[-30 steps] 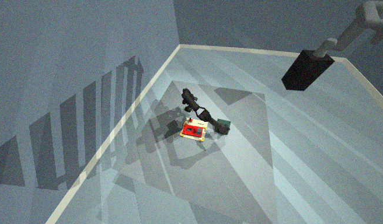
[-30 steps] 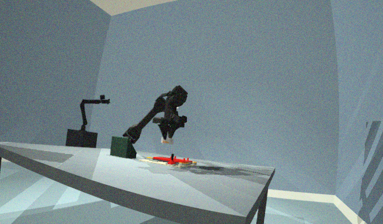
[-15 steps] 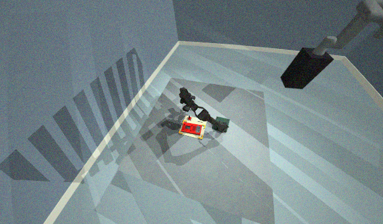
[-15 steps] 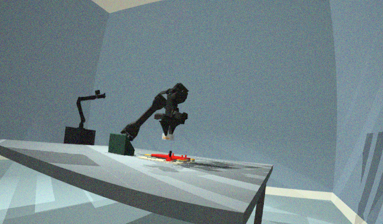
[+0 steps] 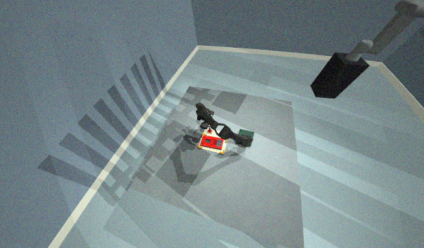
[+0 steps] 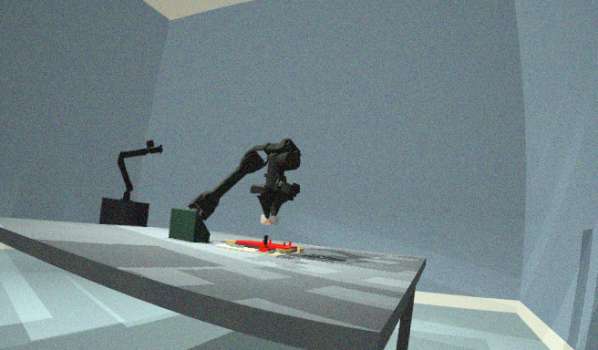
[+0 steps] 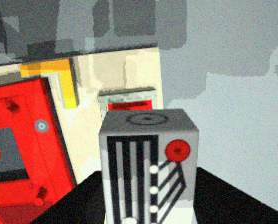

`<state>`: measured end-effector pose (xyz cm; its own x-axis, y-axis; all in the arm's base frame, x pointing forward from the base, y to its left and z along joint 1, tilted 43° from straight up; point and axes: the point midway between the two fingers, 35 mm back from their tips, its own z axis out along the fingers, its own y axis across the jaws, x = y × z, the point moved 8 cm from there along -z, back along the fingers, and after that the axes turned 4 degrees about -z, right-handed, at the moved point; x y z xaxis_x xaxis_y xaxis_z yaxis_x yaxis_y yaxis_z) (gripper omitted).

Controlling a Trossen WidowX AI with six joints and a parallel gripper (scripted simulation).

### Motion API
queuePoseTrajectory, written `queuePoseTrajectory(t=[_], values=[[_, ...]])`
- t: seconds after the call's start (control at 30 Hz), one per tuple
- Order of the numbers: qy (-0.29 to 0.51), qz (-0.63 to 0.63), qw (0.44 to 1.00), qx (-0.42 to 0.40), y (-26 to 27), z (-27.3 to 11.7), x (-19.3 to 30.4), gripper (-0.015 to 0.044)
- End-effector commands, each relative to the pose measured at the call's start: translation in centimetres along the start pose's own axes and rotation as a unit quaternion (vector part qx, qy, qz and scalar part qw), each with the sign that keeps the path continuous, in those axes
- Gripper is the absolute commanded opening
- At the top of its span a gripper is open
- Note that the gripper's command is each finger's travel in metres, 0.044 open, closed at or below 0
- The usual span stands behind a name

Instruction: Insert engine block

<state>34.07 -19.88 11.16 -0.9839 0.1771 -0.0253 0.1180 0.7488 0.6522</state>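
Note:
My gripper (image 6: pixel 269 216) (image 7: pixel 147 179) is shut on the engine block (image 6: pixel 269 221) (image 7: pixel 135 180), a pale grey box with black stripes, a red disc and a dark ring on its end. It is held in the air above the board. The red car body (image 5: pixel 211 147) (image 6: pixel 252 244) (image 7: pixel 32 102) lies flat on the cream board (image 7: pixel 87 125). In the wrist view it is at the left, beside the block and lower. A dark opening (image 7: pixel 9 140) shows in it, cut by the frame's left edge. The slot side and the rib cannot be told.
A red piece in a grey frame (image 7: pixel 152 91) lies on the board, partly behind the block in the wrist view. A black upright peg (image 6: pixel 266 240) stands near the car body. A yellow corner bracket (image 7: pixel 71 92) borders it. A green box (image 5: pixel 246 133) (image 6: pixel 181 224) is by the arm's base.

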Motion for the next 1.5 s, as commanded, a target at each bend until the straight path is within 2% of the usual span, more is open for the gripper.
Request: queuePoseTrajectory(t=[0.0, 1.33, 1.47], values=[[-0.002, -0.005, 1.000, -0.001, 1.5, 0.5, 0.0, 0.0000], [-0.002, -0.066, 0.998, -0.015, 12.3, 5.0, 2.8, 0.0000], [-0.001, -0.065, 0.998, -0.015, 12.3, 5.0, 2.8, 0.0105]])
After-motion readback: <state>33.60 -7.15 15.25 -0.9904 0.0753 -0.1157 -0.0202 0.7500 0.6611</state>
